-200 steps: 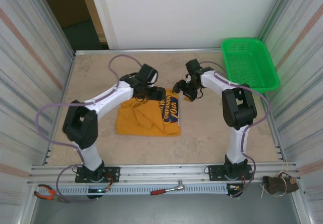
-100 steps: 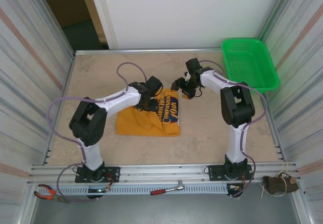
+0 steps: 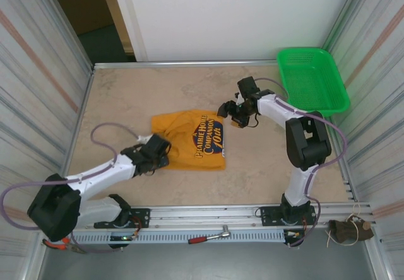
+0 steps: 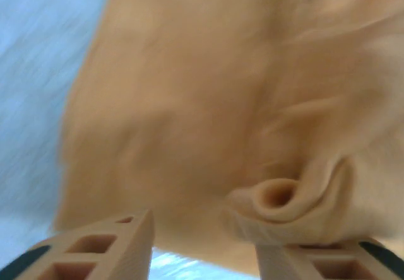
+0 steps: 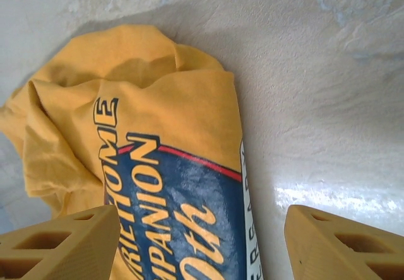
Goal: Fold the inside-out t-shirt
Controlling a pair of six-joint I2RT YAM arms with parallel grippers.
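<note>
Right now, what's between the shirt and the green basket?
The right gripper hangs between shirt and basket, over bare table; the top view shows it.

The left arm [image 3: 101, 174] and right arm [image 3: 295, 178] are white tubular links joined by bulky black joint housings, with a lilac cable [image 3: 110, 126] looping loosely along each. The left gripper [image 4: 203, 236] and right gripper [image 5: 202, 215] carry tan, lattice-ribbed plastic fingers [image 5: 57, 242].

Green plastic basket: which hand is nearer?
Right. The right hand hovers left of the green plastic basket; the left hand is at the near-left edge of the orange-yellow t-shirt.
</note>
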